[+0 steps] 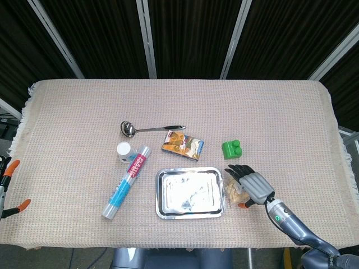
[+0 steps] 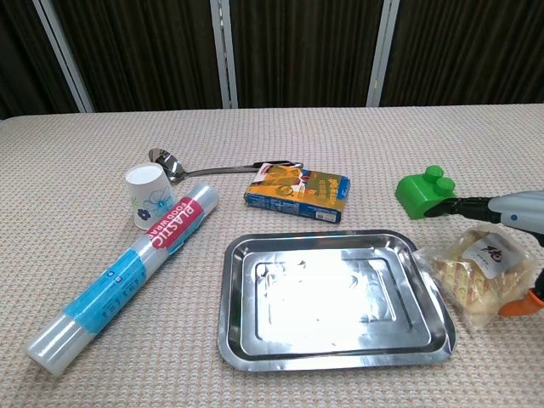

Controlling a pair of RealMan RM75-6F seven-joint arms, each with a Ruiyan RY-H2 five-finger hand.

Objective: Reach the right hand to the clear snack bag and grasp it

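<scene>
The clear snack bag (image 1: 234,191) of pale biscuits lies just right of the steel tray, with a white label on top. In the chest view the clear snack bag (image 2: 478,272) is at the right edge. My right hand (image 1: 251,185) hovers over the bag's right half, dark fingers stretched toward the green block and spread. In the chest view my right hand (image 2: 510,209) sits just above the bag's far side, its orange thumb tip by the near corner. Nothing is gripped. Only part of my left hand (image 1: 7,188) shows at the table's left edge.
A green block (image 1: 233,149) stands just beyond the bag. The steel tray (image 1: 189,214) touches the bag's left side. Further left lie a snack box (image 1: 183,145), a ladle (image 1: 148,129), a paper cup (image 1: 123,150) and a roll of plastic wrap (image 1: 126,182).
</scene>
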